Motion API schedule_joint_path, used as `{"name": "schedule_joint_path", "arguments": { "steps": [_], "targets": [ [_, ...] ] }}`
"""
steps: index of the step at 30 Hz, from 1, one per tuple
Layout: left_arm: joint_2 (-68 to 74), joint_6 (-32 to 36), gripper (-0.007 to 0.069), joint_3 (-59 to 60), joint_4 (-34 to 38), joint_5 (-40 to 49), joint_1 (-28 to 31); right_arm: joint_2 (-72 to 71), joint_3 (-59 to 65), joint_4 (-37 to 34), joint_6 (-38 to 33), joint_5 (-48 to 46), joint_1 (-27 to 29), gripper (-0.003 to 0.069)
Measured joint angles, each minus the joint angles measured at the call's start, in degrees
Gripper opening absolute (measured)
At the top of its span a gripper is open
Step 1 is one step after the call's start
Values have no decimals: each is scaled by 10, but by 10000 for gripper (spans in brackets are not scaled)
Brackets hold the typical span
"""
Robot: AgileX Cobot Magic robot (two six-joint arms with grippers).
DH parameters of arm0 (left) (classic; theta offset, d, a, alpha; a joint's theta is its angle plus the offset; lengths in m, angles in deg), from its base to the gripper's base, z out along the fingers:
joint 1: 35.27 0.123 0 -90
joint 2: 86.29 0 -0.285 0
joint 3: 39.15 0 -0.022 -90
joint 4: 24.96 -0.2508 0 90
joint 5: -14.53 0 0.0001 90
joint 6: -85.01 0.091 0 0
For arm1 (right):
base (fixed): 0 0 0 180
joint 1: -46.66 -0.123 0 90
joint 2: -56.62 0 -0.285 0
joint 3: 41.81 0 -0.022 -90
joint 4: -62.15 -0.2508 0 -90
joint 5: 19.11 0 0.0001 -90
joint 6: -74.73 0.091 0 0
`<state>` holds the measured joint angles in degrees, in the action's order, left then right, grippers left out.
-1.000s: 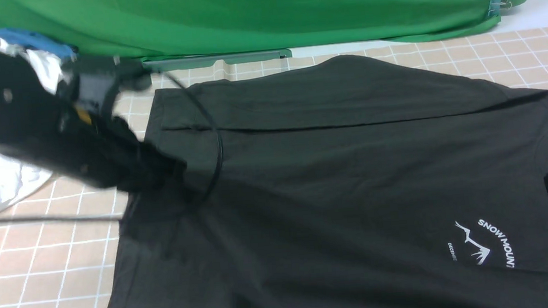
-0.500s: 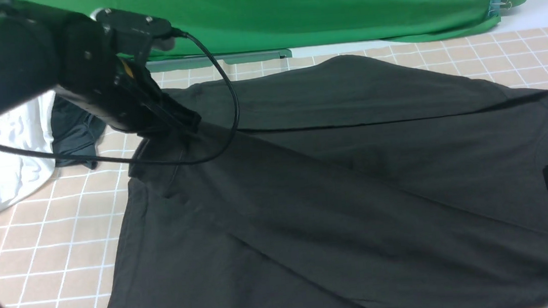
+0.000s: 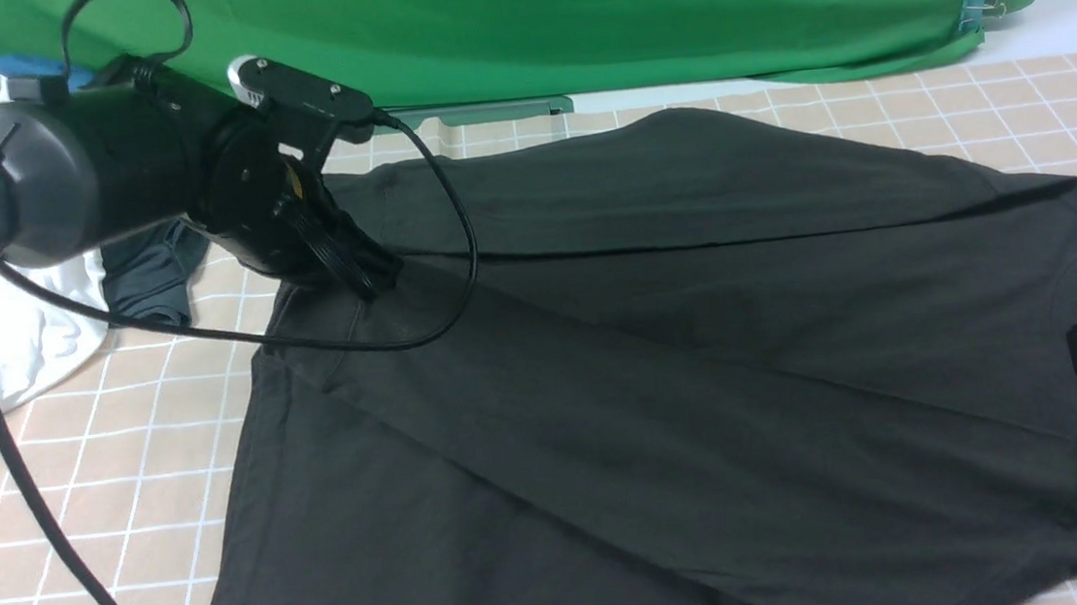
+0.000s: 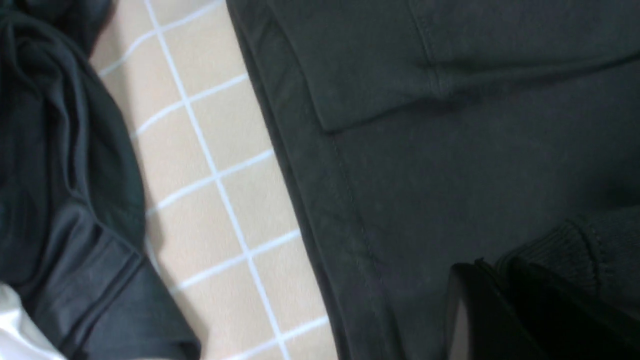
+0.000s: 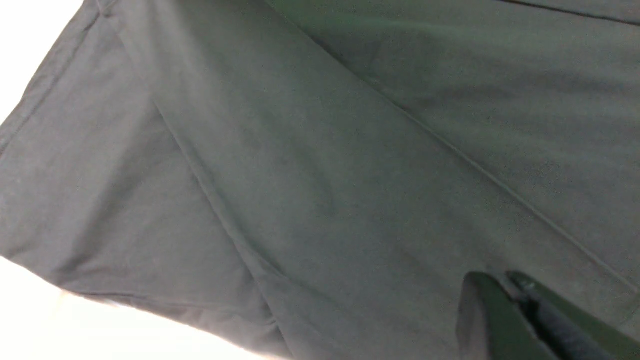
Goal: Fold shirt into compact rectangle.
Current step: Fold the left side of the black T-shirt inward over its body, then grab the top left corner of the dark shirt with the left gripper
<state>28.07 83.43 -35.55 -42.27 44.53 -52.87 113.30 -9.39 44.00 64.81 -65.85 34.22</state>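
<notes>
I have the large black cotton T-shirt with a white print spread across most of the checked table, neckline at the right edge and hem toward the left. Its far strip is folded inward along a straight crease. A broad panel lies turned over diagonally from near right to far left, plain side up. The panel's far-left tip is gathered in the clamped left gripper.

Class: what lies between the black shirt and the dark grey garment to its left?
A bare strip of checked table cover separates the shirt from the grey garment; the left wrist view shows it clearest.
</notes>
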Motion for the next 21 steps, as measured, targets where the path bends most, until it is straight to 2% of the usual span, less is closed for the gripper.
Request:
{"name": "schedule_joint_path", "arguments": {
  "steps": [3,7,8,9,10,16,20,21],
  "targets": [
    [0,-6,209,-2,-1,-11,0,0,0,0,0,0,0,54],
    [6,-71,372,-26,-3,14,0,0,0,0,0,0,0,60],
    [7,-76,379,-30,-3,15,0,0,0,0,0,0,0,60],
    [17,-89,438,-51,-4,26,0,0,0,0,0,0,0,66],
    [24,-91,461,-65,-4,30,0,0,0,0,0,0,0,68],
    [80,-116,493,-154,9,54,5,0,0,0,0,2,0,71],
    [124,-118,492,-206,60,70,24,0,0,0,0,2,0,71],
    [144,-118,491,-230,92,78,38,0,0,0,0,2,0,71]
  ]
}}
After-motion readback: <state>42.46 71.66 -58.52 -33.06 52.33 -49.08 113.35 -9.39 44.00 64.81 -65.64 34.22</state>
